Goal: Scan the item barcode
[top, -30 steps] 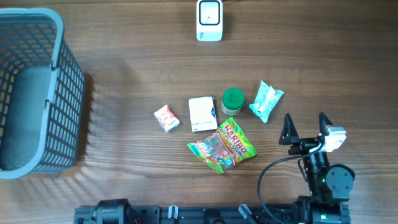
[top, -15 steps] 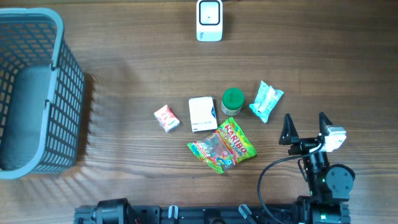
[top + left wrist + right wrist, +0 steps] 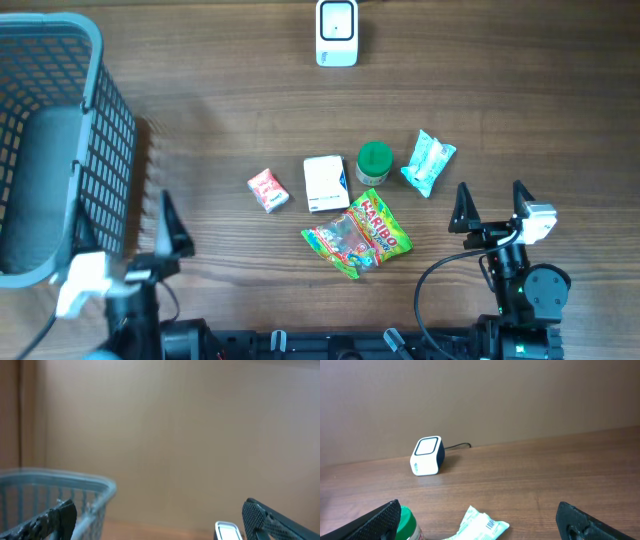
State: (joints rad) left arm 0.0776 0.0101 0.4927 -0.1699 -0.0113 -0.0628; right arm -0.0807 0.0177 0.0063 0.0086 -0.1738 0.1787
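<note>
Several items lie mid-table: a small red packet (image 3: 268, 189), a white box (image 3: 326, 183), a green-lidded jar (image 3: 374, 161), a pale teal packet (image 3: 428, 163) and a Haribo bag (image 3: 357, 236). The white barcode scanner (image 3: 337, 32) stands at the far edge. My right gripper (image 3: 490, 195) is open just right of the items, holding nothing. In its wrist view the teal packet (image 3: 477, 527), the jar (image 3: 407, 522) and the scanner (image 3: 427, 455) show ahead. My left gripper (image 3: 125, 225) is open and holds nothing at the lower left, beside the basket.
A grey mesh basket (image 3: 110, 130) fills the left side, and its rim (image 3: 75, 480) shows close in the left wrist view. The scanner's cable runs off the far edge. Bare wood lies between basket and items.
The left arm has come into the overhead view at the lower left, beside the basket. The right arm and the items have not moved.
</note>
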